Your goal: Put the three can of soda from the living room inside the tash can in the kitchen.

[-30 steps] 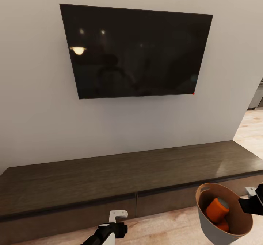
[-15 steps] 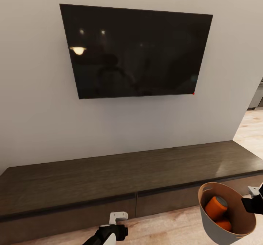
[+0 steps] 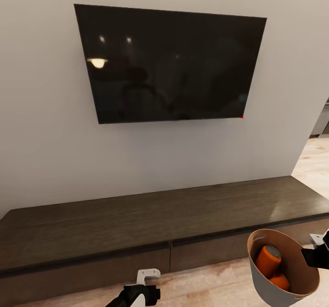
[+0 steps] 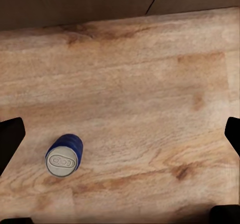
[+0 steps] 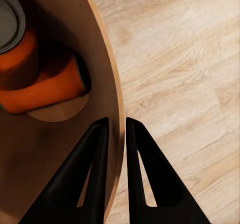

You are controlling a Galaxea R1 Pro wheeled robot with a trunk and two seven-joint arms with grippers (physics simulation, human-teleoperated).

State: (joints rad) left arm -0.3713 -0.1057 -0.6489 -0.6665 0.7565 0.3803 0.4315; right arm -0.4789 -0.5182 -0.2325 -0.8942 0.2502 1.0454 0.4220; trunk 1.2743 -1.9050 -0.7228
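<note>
The tash can [image 3: 262, 282], pale grey outside and tan inside, hangs low at the right. My right gripper [image 3: 314, 253] holds its rim. In the right wrist view the right gripper [image 5: 116, 126] is shut on the rim [image 5: 111, 79], one finger inside and one outside. Two orange cans of soda [image 3: 268, 260] [image 3: 279, 281] lie in the bin; the right wrist view shows them as one standing can [image 5: 14, 49] and one lying can [image 5: 47, 93]. A blue can of soda [image 4: 64, 155] stands on the wood floor. My left gripper [image 4: 120, 139] hovers open above it, and it sits near one fingertip [image 4: 10, 139].
A black TV [image 3: 171, 65] hangs on the pale wall above a long low dark-wood cabinet [image 3: 151, 224]. My left gripper [image 3: 145, 283] is just in front of the cabinet's drawers. Light wood floor [image 3: 315, 165] runs past the cabinet's right end.
The bin in my right gripper has shifted slightly right and the cans inside have settled. My left gripper has sunk a little lower.
</note>
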